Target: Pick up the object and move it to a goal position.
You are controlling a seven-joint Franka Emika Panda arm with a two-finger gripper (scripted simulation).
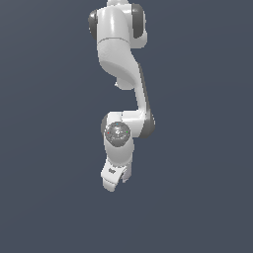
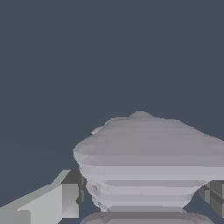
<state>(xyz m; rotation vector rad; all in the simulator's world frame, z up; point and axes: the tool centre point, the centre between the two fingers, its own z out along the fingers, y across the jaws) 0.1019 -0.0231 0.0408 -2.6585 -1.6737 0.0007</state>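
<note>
- Right up close in the wrist view: the object (image 2: 153, 166), pale grey-lilac and ribbed, fills the space between the fingers (image 2: 61, 199), one on each side and both apparently touching it. So I read the gripper as closed on the object.
- Ribbed lobes bulge past the pads (probably why the grip sits low on the narrower waist).
- Further out, in the exterior view: gripper (image 1: 114, 180) hangs below the wrist, tilted slightly, and whether any of the object is discernible there by the white fingers, I can't tell.
- Arm (image 1: 121, 59) is bent at the elbow, plain dark ground all round.
- No goal marker visible, so I can't judge the remaining travel.
</note>
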